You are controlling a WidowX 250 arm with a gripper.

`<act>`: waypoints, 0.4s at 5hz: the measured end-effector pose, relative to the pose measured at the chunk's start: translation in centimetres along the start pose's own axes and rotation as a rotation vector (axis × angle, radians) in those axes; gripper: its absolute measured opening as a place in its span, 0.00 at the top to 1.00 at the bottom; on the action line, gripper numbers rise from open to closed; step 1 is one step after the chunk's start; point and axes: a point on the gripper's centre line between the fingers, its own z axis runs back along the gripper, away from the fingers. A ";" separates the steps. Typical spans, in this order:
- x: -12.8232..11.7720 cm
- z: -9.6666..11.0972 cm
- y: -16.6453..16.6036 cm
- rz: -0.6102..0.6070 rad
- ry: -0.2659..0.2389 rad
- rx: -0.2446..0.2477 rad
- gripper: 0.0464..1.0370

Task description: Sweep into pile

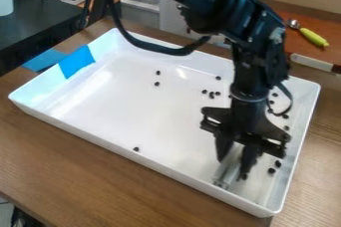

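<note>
Blue tape [77, 62] is noted at the left, stuck over the rim of a white tray [80, 127] which is set on a brown wooden table [73, 164]. The tray is laid slantwise, its long side run from upper left to lower right. Of the small black pieces [136, 149], one is found alone beside the front wall; two are seen farther back, one behind the other, and a loose group is recorded near the middle, toward the arm.

To the right of these, the grey tool [228, 173] is held in the gripper [233, 168], between its two fingers, which are set narrowly apart and pointed downward. The tool's long axis is directed from the fingers down toward the viewer and slightly to the left. Its lower end is located inside the tray, near the front wall; contact with the floor cannot be confirmed. A narrow, elongated form is observed, with a dull sheen and lighter and darker bands along its length.

More black pieces are strung along the right wall, two of them just right of the gripper. Beyond the tray, a yellow-handled utensil [313, 37] and a white-handled one [311, 62] are noted.
</note>
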 end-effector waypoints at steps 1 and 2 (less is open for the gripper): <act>0.3 0.0 1.2 0.020 0.002 0.005 0.66; 1.9 3.1 4.8 0.064 -0.039 -0.022 0.66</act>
